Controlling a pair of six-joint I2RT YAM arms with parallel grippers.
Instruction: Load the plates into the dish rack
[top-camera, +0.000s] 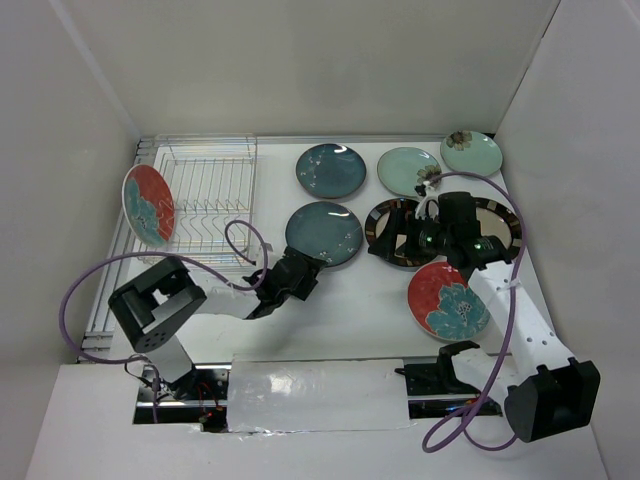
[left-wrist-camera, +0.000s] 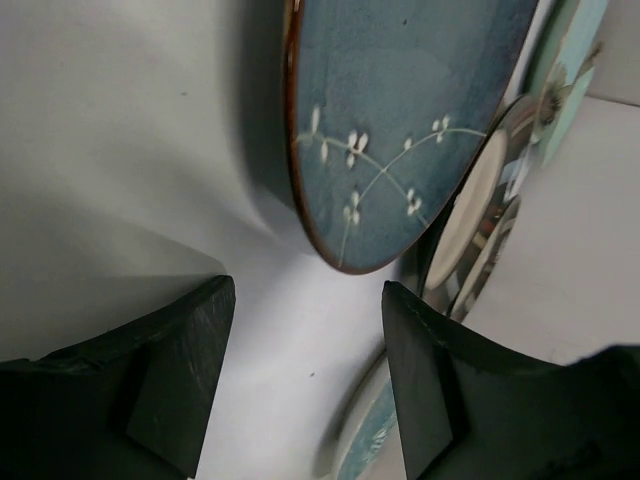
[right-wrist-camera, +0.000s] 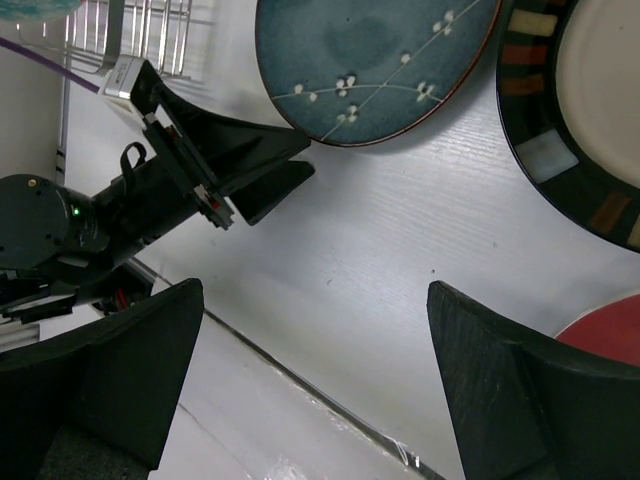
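Note:
The dish rack stands at the back left, with a red plate with a teal flower upright in its left end. The other plates lie flat: two dark teal, two pale mint, two cream with dark brown rims and one red. My left gripper is open and low, just short of the nearer teal plate, nothing between its fingers. My right gripper hangs wide open and empty over the left brown-rimmed plate.
White walls close in the table on three sides. The right arm hides part of both brown-rimmed plates. A purple cable loops beside the rack. A raised white strip runs along the near edge between the arm bases.

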